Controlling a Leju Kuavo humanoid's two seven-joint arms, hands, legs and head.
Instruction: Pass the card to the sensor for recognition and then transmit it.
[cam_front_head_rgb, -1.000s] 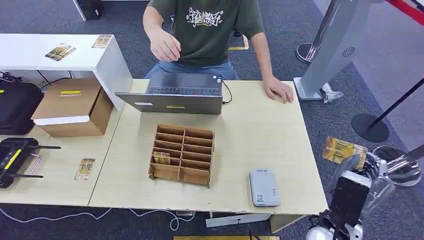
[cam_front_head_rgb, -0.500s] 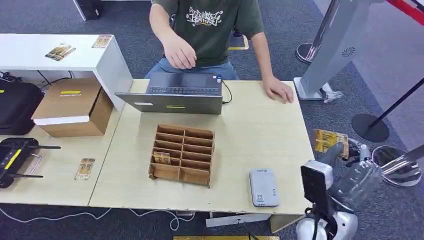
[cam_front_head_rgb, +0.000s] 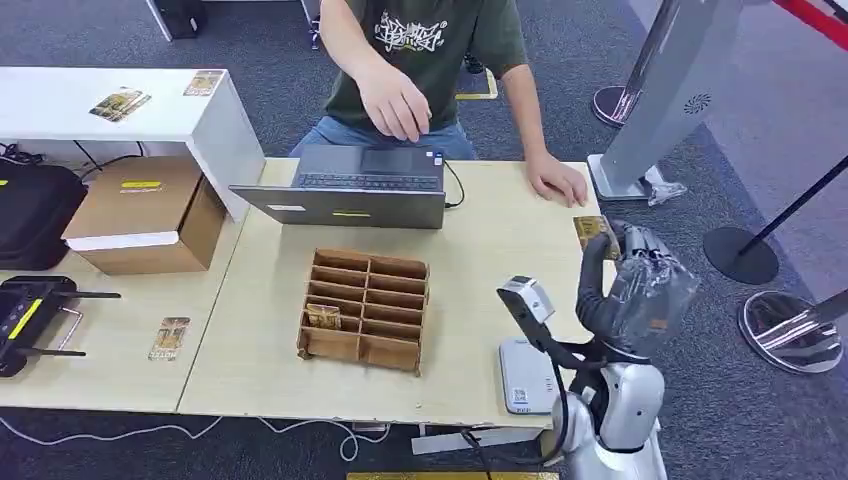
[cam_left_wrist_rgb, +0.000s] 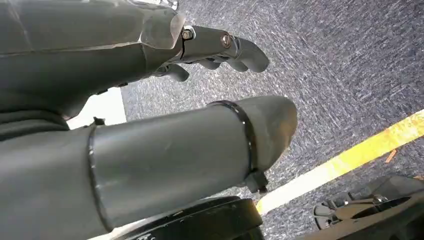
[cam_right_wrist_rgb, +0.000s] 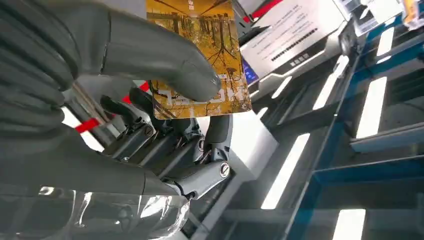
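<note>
Yellow printed card (cam_right_wrist_rgb: 210, 55), tree artwork

A light wooden table (cam_front_head_rgb: 480, 260) is seen; beyond the cardboard divider box (cam_front_head_rgb: 365, 308) a laptop (cam_front_head_rgb: 350, 185) is set, and right of it a grey sensor (cam_front_head_rgb: 524, 375).

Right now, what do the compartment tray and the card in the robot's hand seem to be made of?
Compartment tray: probably corrugated cardboard, matte brown with thin slotted dividers. Card: stiff printed plastic or coated paper, hard to tell; the right hand pinches it flat.
</note>
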